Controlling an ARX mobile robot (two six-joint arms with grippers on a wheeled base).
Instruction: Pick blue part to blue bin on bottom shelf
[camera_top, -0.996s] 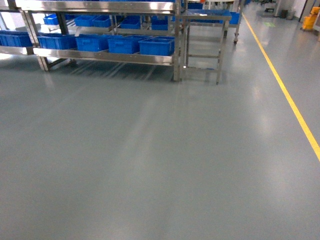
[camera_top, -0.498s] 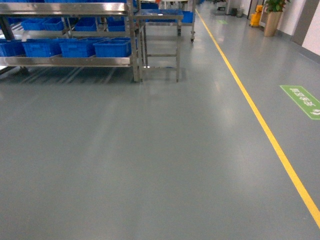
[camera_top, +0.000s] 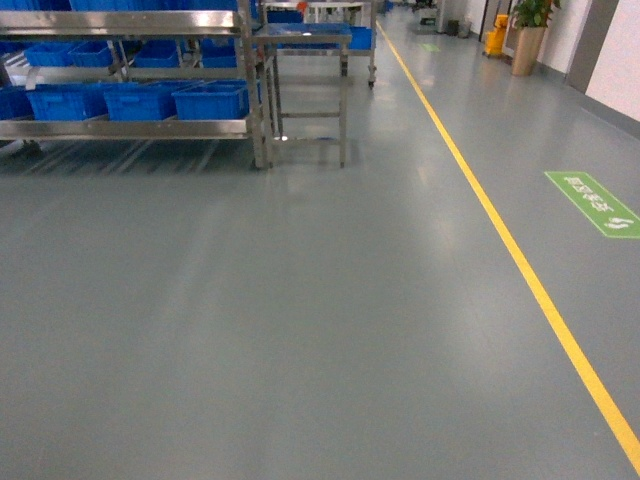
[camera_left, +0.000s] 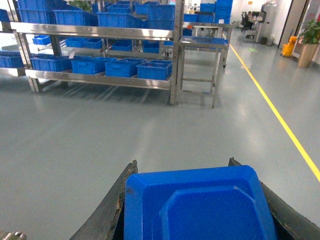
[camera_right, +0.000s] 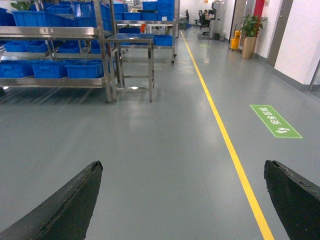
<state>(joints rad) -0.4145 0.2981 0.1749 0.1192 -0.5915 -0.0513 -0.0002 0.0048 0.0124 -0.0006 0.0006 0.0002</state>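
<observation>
Your left end effector (camera_left: 200, 200) is clamped on the moulded blue plastic part (camera_left: 200, 207); the right end effector (camera_right: 182, 200) gapes empty. You're in transit: approach the stainless rack's bottom shelf (camera_top: 125, 128), well ahead.

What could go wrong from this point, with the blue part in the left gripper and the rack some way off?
The blue part juts past the left gripper and could slip while driving. The small steel table stands right beside the bottom shelf, so a wide approach might clip it.
</observation>
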